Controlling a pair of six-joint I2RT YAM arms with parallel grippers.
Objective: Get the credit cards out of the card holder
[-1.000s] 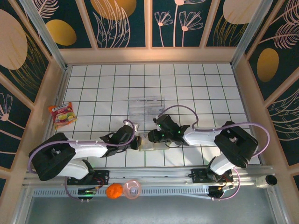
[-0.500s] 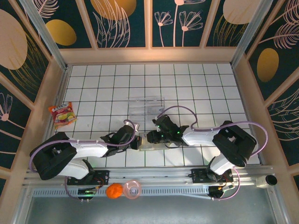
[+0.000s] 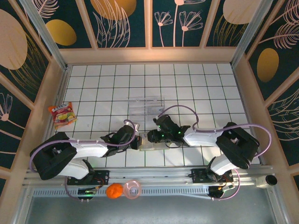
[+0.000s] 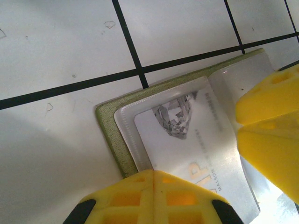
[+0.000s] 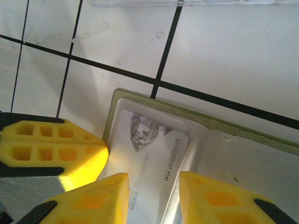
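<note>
On the white tiled table (image 3: 187,84), the opened olive-green bifold card holder (image 4: 110,135) lies beneath both grippers. The left gripper (image 4: 154,193), fingers pressed together, bears on its edge, apparently pinning it. The right gripper (image 5: 154,184), fingers spread, straddles the pocketed pale grey-white credit card (image 5: 149,149).

The place is a robot test cell in a lab: a white bench (image 3: 187,79) ruled in a black grid, boxed in by wood-framed panels (image 3: 126,23) printed with gold leaves. A left arm (image 3: 84,150) and a right arm (image 3: 205,137) are bolted to a metal rail (image 3: 154,175) at its near edge, with cables (image 3: 262,128) looping over them.
</note>
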